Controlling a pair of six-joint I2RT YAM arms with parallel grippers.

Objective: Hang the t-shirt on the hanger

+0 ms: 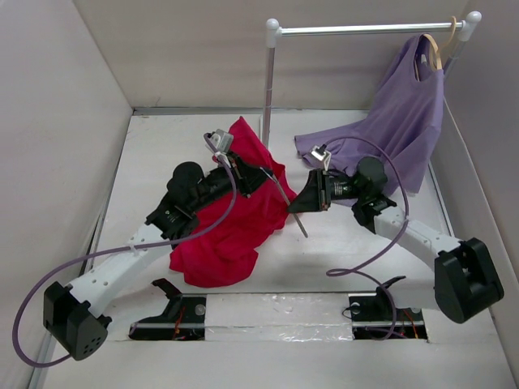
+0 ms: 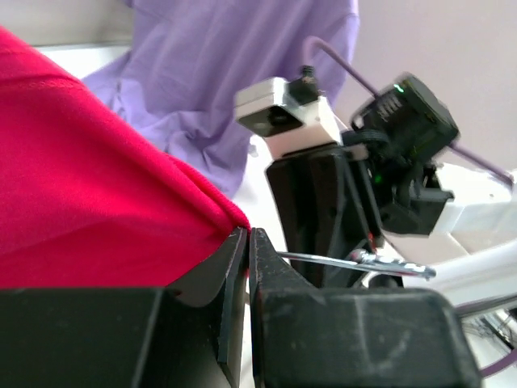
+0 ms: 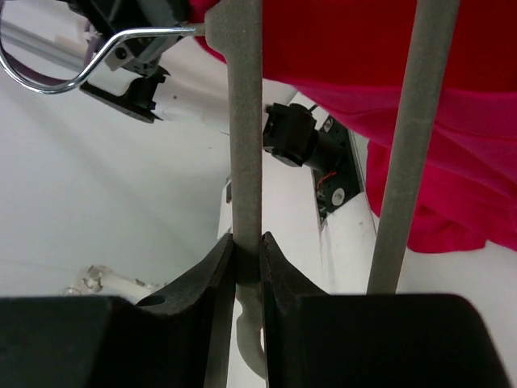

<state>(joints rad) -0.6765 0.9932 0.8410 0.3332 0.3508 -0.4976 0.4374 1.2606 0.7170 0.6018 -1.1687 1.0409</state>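
Closest to the lens on your right wrist, the right tool (image 3: 247,242) has its two black fingers clamped on one thin grey bar of the hanger (image 3: 245,121). That bar runs straight up out of the grip. A second grey bar stands just to the right of it, and both pass in front of the red t-shirt (image 3: 452,121). The hanger's wire hook (image 3: 56,73) curls off at the upper left.

On your left wrist, the left tool (image 2: 247,238) is closed with only a narrow gap between the fingers. The t-shirt's folded edge runs right into the pinch, so it reads as gripped.

From overhead, the t-shirt is lifted and hanging from your left tool, and its lower part is bunched on the white tabletop (image 1: 340,243) in front of the bases. The two tools sit near each other at mid-table, with the hanger slanting between them.

Behind your right arm, a purple shirt (image 1: 405,121) hangs on a wooden hanger (image 1: 434,49) from the rack rail (image 1: 365,30). Its hem trails onto the tabletop.
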